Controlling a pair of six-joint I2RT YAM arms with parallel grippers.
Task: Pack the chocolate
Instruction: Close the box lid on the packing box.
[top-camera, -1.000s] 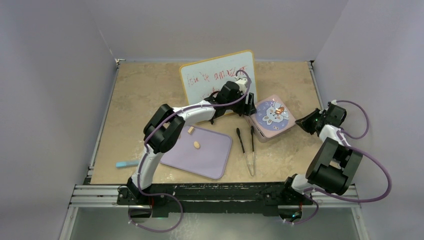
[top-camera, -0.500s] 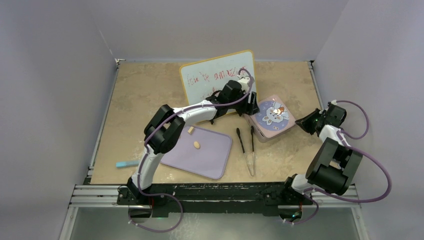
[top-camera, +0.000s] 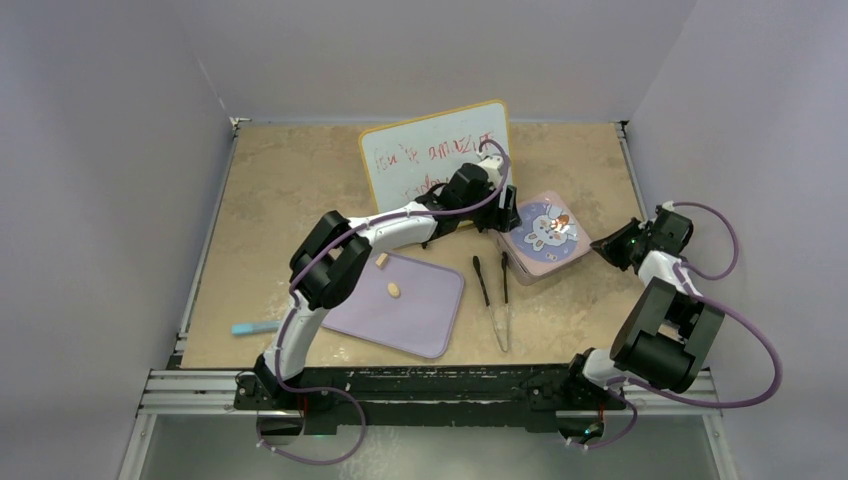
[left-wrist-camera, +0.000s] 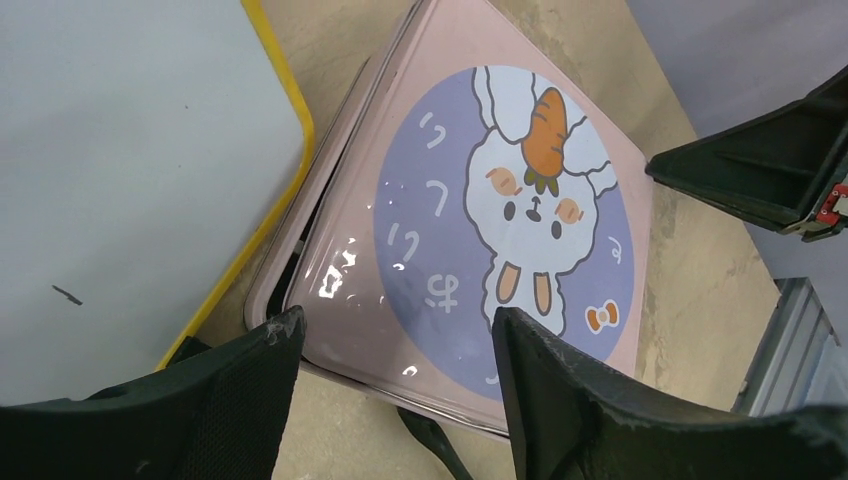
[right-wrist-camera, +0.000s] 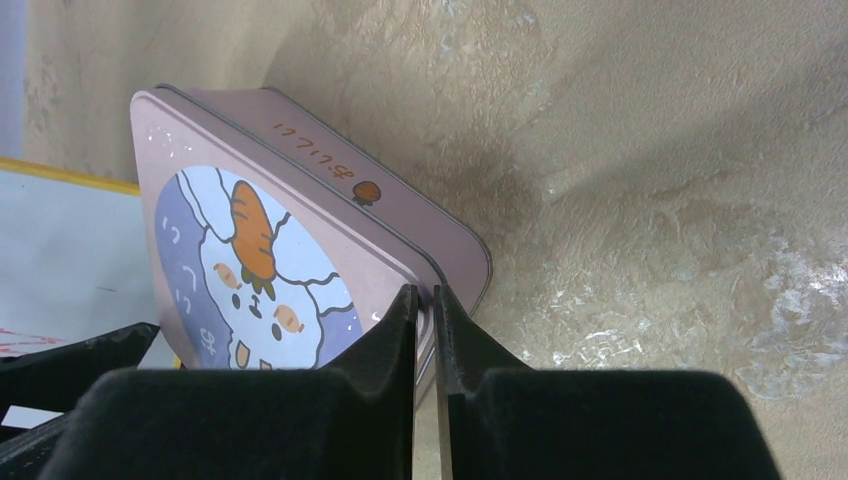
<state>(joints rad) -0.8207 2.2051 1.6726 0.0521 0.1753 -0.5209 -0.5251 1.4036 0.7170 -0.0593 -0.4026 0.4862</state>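
Overhead, the chocolate (top-camera: 395, 291) that shows is a tan oval piece and a smaller pale piece (top-camera: 381, 260), both lying on the lavender tray (top-camera: 420, 310). Each is small. The left gripper (top-camera: 499, 215) is stretched across the table to the far-left corner of the pink bunny tin (top-camera: 545, 232). That puts the two pieces back toward the robot's own left and closer to the arm bases. The left arm is by far the nearer to them. The right gripper (top-camera: 607, 250) sits at the tin's far-right side, well apart from the tray.

From the left wrist, the fingers (left-wrist-camera: 230, 400) stand wide apart, straddling the lid's near edge with nothing gripped. Whether the pads touch the tin cannot be told. No chocolate shows here, so a pick would likely call for a swing back to the tray.

From the right wrist, the fingers (right-wrist-camera: 380, 360) are pressed almost together. Their tips meet the tin's rim at one corner, and contact is unclear.
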